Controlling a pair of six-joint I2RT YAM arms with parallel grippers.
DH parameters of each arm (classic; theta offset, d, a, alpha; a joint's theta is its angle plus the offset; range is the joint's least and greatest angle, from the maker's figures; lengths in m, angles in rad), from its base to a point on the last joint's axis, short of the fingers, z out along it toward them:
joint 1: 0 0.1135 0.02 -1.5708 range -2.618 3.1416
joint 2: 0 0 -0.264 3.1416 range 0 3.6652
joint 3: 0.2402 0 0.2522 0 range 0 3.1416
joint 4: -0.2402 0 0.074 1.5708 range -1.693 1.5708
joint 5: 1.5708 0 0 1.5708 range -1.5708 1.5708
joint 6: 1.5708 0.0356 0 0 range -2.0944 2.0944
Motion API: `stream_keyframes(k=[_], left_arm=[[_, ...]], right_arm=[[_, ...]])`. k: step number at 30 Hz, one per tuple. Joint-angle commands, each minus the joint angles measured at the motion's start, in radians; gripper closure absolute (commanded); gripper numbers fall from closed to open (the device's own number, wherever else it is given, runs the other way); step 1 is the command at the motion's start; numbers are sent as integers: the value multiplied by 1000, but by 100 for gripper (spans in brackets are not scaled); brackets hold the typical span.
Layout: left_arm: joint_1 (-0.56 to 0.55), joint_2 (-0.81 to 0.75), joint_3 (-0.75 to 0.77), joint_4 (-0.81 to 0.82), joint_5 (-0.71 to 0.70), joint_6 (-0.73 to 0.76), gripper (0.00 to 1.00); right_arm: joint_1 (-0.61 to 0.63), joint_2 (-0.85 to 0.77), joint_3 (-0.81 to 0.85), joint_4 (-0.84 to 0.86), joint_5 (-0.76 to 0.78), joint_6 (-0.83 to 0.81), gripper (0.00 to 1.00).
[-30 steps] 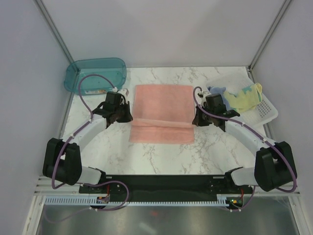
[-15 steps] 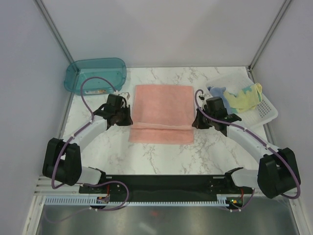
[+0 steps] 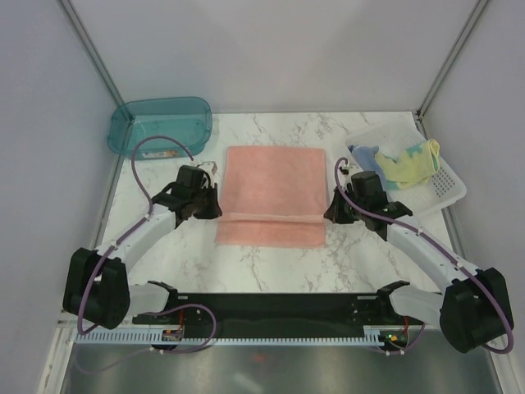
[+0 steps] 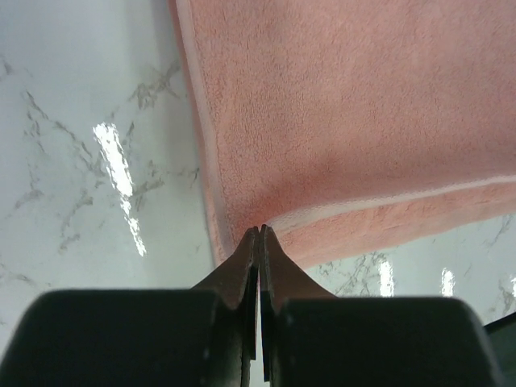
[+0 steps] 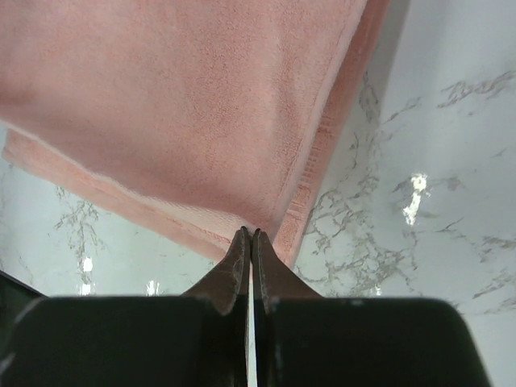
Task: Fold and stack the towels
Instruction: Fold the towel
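Observation:
The salmon-pink towel [image 3: 273, 176] lies flat mid-table with its upper layer folded toward the near side, leaving a strip of the lower layer showing. My left gripper [image 3: 218, 213] is shut on the left corner of that upper layer [image 4: 347, 121]; in the left wrist view the gripper [image 4: 260, 230] has its jaws pressed together at the hem. My right gripper [image 3: 327, 215] is shut on the right corner, with the gripper [image 5: 250, 232] pinching the towel [image 5: 177, 105] at its edge. The pale yellow towel [image 3: 412, 162] and the light blue towel [image 3: 363, 153] lie crumpled in the basket.
A white perforated basket [image 3: 449, 185] sits at the right edge of the table. A teal plastic bin [image 3: 160, 123] stands at the back left. Marble tabletop [image 3: 271, 267] shows between the towel and the arm bases. Walls close in the left, right and back.
Both grippers have moved toward the near edge, drawing the pink towel's upper layer with them. The strip of lower layer showing in front has narrowed.

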Motion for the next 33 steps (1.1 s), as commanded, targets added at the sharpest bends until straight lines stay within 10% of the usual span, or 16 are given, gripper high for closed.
stream_keyframes(k=[1, 8, 15, 20, 33], left_arm=[[-23, -4, -64, 0, -1, -24, 98], [-73, 11, -113, -10, -22, -73, 97], [-72, -79, -78, -123, -258, -168, 53], [-69, -116, -64, -122, -283, -364, 50], [-58, 221, 64, 107, -139, -275, 53]], right_arm=[[11, -2, -75, 40, -45, 66, 100], [26, -2, -200, 97, -33, 181, 96], [26, -70, -160, -27, 19, 241, 68], [26, -105, -137, -94, 91, 420, 62], [26, 250, -45, 226, 197, 351, 64]])
